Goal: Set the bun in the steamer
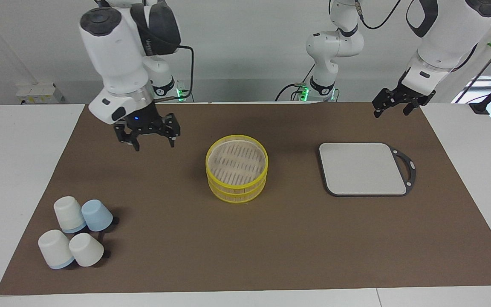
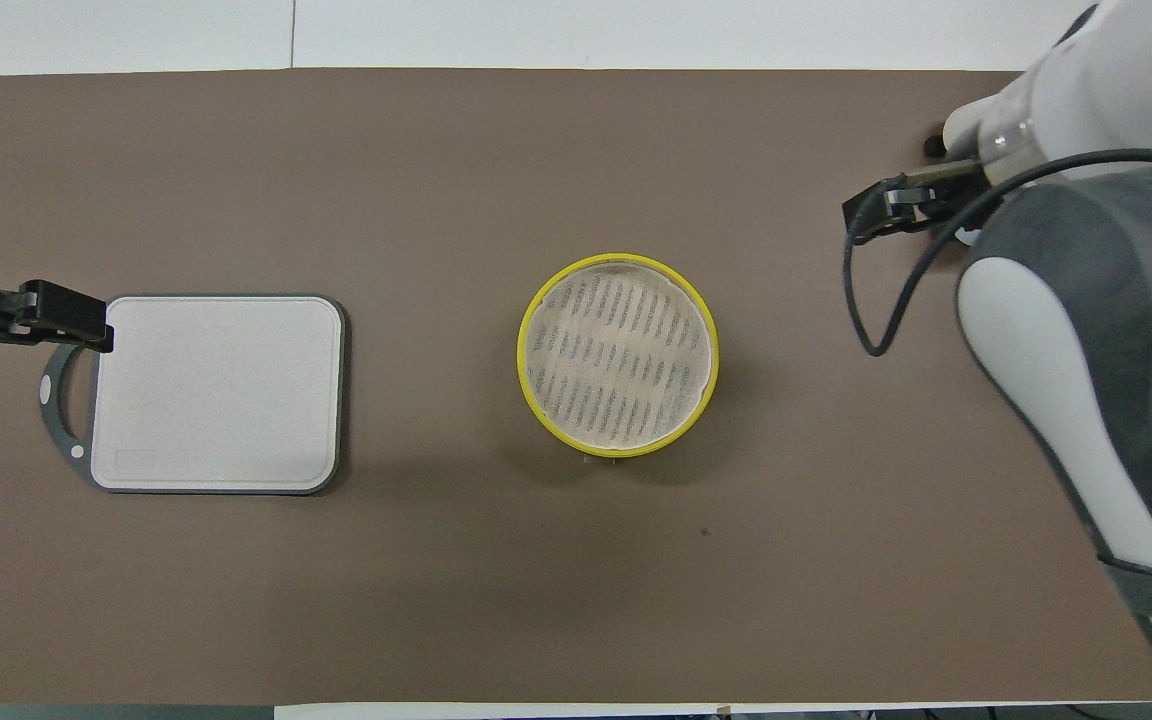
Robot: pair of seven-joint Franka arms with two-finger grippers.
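Note:
The steamer (image 1: 236, 174) (image 2: 618, 355) stands mid-mat, a round yellow-rimmed basket with its slatted lid lying flat on top. The bun shows in neither view. My right gripper (image 1: 154, 143) hangs open and empty in the air over bare mat, toward the right arm's end of the table and well apart from the steamer. In the overhead view the right arm's bulk covers that corner. My left gripper (image 1: 391, 111) (image 2: 76, 318) waits open and empty in the air, over the mat by the handle end of the grey board.
The grey rectangular board (image 1: 362, 168) (image 2: 216, 390) lies bare toward the left arm's end. Several upturned cups (image 1: 75, 236), white and one pale blue, cluster at the mat's corner at the right arm's end, farther from the robots than the steamer. A brown mat covers the table.

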